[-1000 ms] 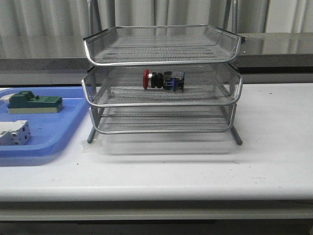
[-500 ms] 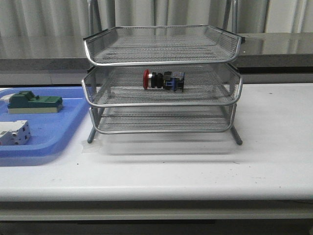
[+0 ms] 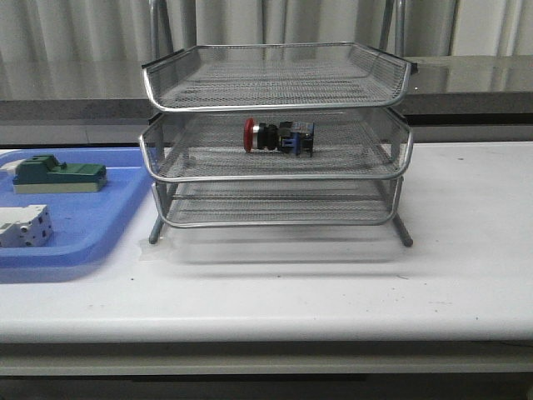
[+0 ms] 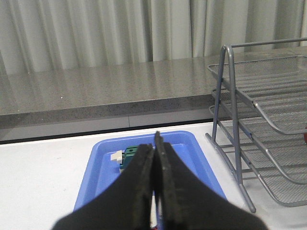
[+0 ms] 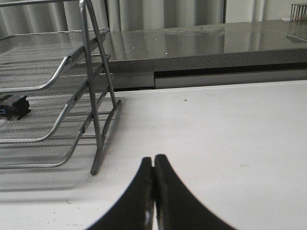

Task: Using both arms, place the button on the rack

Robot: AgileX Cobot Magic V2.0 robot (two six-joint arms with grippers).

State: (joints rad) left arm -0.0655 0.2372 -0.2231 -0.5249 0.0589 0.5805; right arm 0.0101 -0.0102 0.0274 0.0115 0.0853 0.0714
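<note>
Neither hand shows in the front view; the button (image 3: 279, 137) lies on its side in the middle tier of the rack (image 3: 275, 133), which stands on the white tabletop (image 3: 333, 283) beside a blue tray (image 3: 100, 225). From the left wrist, the left hand (image 4: 154, 153) is pressed closed and empty above that tray. From the right wrist, the right hand (image 5: 153, 167) is likewise closed and empty over the tabletop, near the rack's leg.
</note>
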